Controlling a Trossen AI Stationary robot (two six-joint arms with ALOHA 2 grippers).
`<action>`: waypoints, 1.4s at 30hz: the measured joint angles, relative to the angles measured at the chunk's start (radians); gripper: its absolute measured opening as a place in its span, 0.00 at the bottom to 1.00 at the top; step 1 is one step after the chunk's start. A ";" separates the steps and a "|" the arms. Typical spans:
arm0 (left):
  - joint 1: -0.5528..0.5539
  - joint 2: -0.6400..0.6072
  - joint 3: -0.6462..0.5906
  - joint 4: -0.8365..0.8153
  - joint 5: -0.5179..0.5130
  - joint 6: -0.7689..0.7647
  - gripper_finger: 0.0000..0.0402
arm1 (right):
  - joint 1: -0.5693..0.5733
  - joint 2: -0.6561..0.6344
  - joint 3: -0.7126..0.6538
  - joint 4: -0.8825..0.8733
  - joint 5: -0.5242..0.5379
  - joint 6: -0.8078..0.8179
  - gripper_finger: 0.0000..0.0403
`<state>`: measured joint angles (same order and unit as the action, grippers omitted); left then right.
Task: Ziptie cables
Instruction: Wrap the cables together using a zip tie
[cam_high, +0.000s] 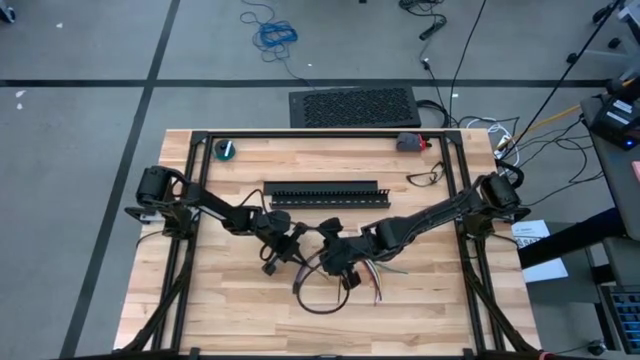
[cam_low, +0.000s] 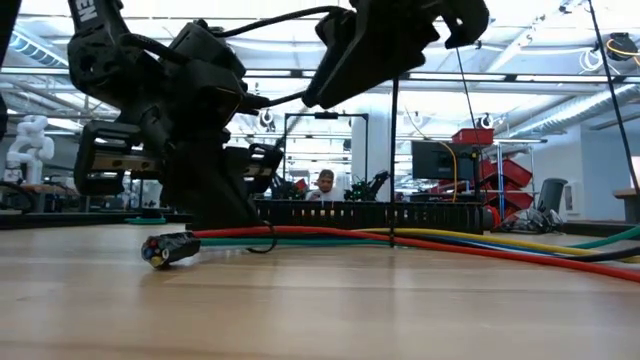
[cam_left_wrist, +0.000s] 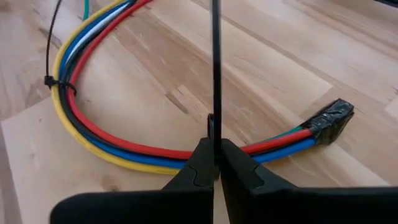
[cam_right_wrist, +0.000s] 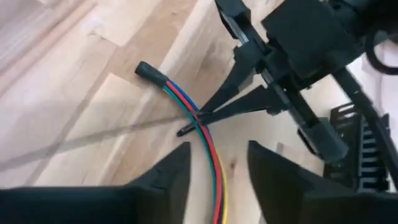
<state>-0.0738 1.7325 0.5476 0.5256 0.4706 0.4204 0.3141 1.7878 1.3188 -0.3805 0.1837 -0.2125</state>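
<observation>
Cables (cam_left_wrist: 112, 146) mid-table, left hand (cam_left_wrist: 214, 158) pinched on ziptie (cam_left_wrist: 216, 74).

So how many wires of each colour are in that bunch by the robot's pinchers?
Counting the cables in the left wrist view, next to the shut left gripper:
Red: 1
Blue: 1
Yellow: 1
White: 1
Black: 1
Green: 1, only a short bit shows
Total: 6 wires that I can tell apart; more may hide underneath.
</observation>
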 joint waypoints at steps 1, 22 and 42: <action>0.000 0.000 0.000 0.000 0.000 0.001 0.02 | 0.000 0.007 0.000 -0.001 0.004 0.018 0.44; -0.002 -0.008 -0.008 0.043 0.116 0.034 0.02 | -0.076 0.144 -0.199 0.538 -0.108 -0.107 0.35; 0.002 -0.010 -0.003 0.116 0.075 0.041 0.02 | -0.085 0.146 -0.204 0.669 -0.243 -0.200 0.20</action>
<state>-0.0715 1.7226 0.5444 0.6411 0.5453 0.4616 0.2291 1.9339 1.1145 0.2886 -0.0589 -0.4126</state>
